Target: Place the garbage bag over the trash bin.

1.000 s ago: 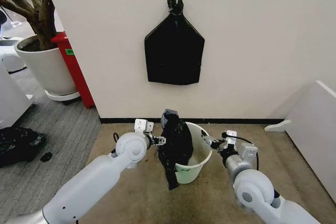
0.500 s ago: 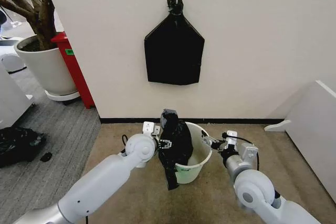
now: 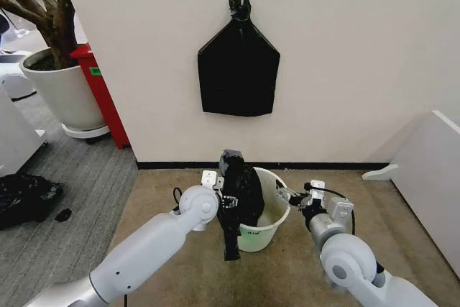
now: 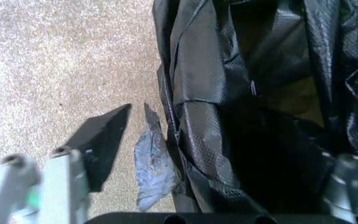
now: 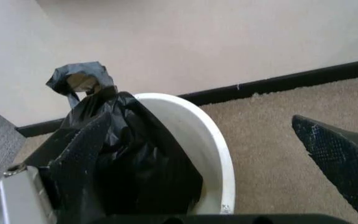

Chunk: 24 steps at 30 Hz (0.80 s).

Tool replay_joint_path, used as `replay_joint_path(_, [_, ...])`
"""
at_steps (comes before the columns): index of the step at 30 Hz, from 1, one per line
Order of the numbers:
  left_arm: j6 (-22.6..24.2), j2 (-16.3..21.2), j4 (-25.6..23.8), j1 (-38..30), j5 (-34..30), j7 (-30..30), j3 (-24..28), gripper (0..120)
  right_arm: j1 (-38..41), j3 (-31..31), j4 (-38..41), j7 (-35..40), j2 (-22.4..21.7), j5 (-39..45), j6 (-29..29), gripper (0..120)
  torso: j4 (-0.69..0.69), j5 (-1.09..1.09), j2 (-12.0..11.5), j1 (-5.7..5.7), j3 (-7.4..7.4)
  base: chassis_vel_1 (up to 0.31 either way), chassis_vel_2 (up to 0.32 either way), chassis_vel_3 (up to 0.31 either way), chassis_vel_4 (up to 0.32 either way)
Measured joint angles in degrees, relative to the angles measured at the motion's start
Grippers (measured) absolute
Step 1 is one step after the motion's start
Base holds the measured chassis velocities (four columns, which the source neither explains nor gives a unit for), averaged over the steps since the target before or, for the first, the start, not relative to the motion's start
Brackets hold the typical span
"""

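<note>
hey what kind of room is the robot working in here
Probably an office or lobby corner: low beige carpet meets a plain white wall with dark baseboard, and a large potted tree stands at the left. The trash bin sits on that carpet.

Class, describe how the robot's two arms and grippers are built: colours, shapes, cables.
Both arms are smooth, glossy white tubes with rounded, ball-like grey-white joints. Black cables loop beside the wrist of each. The left gripper and right gripper are small silver-metal assemblies with white blocks above them. Up close, the jaws end in black, wedge-shaped, finely textured pads on pale metal links.
</note>
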Motion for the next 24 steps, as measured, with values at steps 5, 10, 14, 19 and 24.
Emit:
replay_joint_path(5, [0.0, -0.5, 0.1, 0.0, -0.4, -1.0, 0.1, 61, 0.0, 0.0, -0.1, 0.0, 0.0, -0.1, 0.0, 100, 0.00, 0.00, 0.0, 0.00, 0.00, 0.000, 0.000, 0.000, 0.000])
replay_joint_path(10, [0.0, -0.8, 0.1, 0.1, -0.9, -1.5, 0.1, 43, 0.0, 0.0, -0.3, 0.0, 0.0, -0.1, 0.0, 100, 0.00, 0.00, 0.0, 0.00, 0.00, 0.000, 0.000, 0.000, 0.000])
replay_joint_path(14, [0.0, -0.9, 0.1, 0.3, -1.0, -1.7, 0.0, 31, 0.0, -0.1, -0.3, 0.0, 0.2, -0.3, 0.0, 100, 0.00, 0.00, 0.0, 0.00, 0.00, 0.000, 0.000, 0.000, 0.000])
replay_joint_path(19, [-0.1, -0.8, -0.2, 0.6, -1.1, -2.2, 0.0, 9, 0.0, 0.0, -0.3, 0.0, 0.1, -0.5, 0.0, 100, 0.00, -0.01, 0.0, 0.00, 0.00, 0.000, 0.000, 0.000, 0.000])
replay_joint_path(24, [-0.1, -0.7, -0.8, 0.8, -1.9, -3.1, -0.4, 2, 0.0, 0.1, -0.4, 0.0, 0.1, -0.6, 0.1, 100, -0.02, -0.04, 0.0, 0.00, 0.00, 0.000, 0.000, 0.000, 0.000])
